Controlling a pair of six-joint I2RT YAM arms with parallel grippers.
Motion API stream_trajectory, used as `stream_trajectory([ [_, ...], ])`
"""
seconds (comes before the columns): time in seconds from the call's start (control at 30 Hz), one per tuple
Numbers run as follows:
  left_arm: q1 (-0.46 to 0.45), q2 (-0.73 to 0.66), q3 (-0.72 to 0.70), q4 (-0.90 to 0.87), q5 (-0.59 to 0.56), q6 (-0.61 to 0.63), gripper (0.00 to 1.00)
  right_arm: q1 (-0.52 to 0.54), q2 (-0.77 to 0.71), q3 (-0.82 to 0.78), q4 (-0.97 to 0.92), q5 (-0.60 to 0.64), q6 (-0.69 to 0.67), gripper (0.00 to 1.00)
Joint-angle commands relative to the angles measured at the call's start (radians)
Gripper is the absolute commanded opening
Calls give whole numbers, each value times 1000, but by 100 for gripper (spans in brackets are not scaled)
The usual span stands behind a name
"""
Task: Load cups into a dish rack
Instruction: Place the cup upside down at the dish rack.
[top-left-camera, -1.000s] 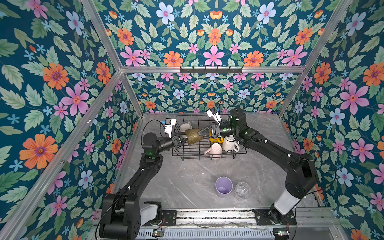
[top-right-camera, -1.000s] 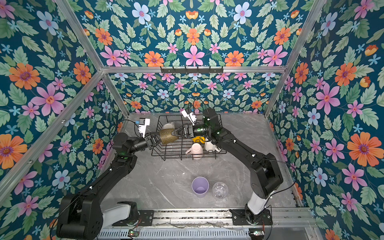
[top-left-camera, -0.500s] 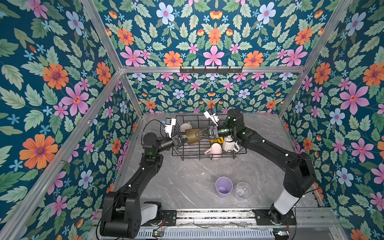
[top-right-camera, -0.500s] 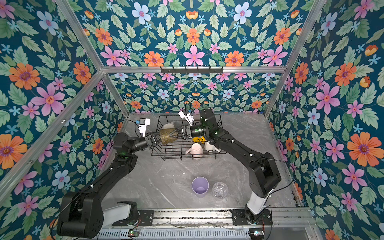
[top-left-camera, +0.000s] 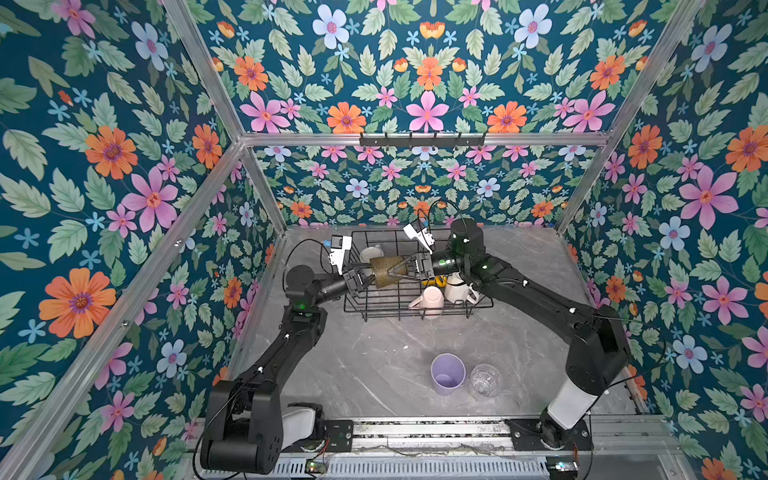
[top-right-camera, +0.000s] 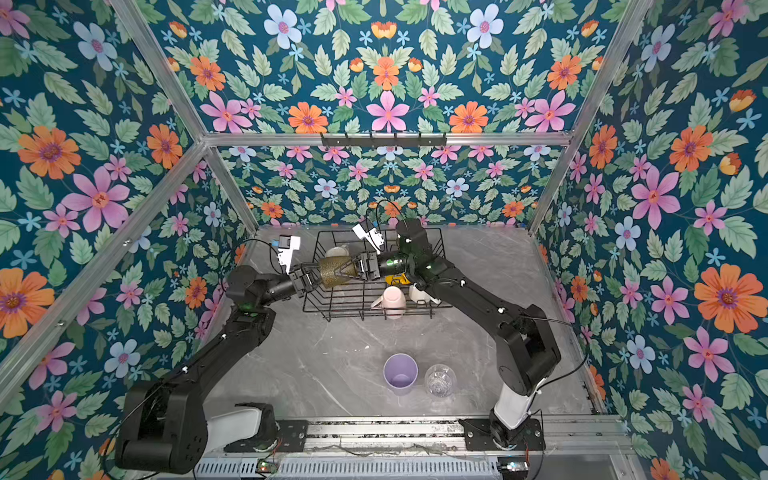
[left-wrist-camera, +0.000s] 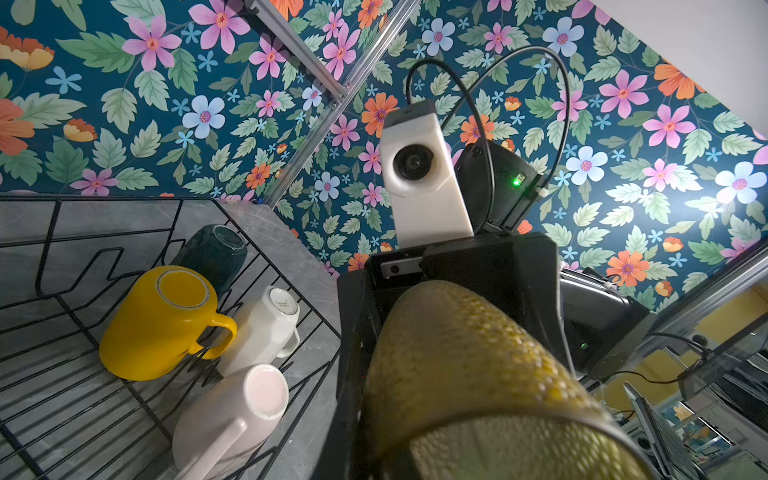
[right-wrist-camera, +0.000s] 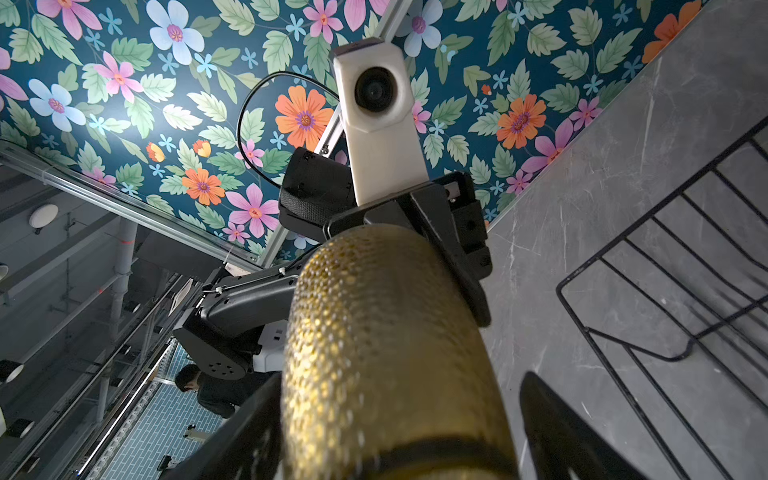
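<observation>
The rack (top-left-camera: 399, 309) holds mugs with their bases showing: yellow (left-wrist-camera: 158, 324), white (left-wrist-camera: 266, 328), pink (left-wrist-camera: 232, 415) and dark green (left-wrist-camera: 216, 253). Above it a brown glass (top-left-camera: 380, 272) lies sideways between the arms. The left gripper (top-left-camera: 360, 279) pinches its rim, and the right gripper (top-left-camera: 397, 270) has its jaws spread around the other end. A lilac cup (top-left-camera: 447, 374) and a clear glass (top-left-camera: 485, 380) stand on the table (top-left-camera: 374, 374)
</observation>
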Motion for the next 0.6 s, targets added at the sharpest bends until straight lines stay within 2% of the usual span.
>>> stream_trajectory([
  [0.0, 2, 2, 5, 47, 10, -7, 0, 8, 6, 15, -5, 0, -22, 85],
  [0.23, 2, 10, 7, 60, 16, -17, 0, 18, 16, 40, -28, 0, -32, 83],
  [0.43, 2, 14, 8, 64, 22, -22, 0, 23, 21, 53, -48, 2, -45, 76],
  [0.5, 3, 14, 8, 64, 22, -22, 0, 23, 25, 57, -56, 2, -49, 71],
  [0.57, 3, 16, 10, 64, 22, -24, 0, 26, 26, 60, -62, 2, -53, 61],
])
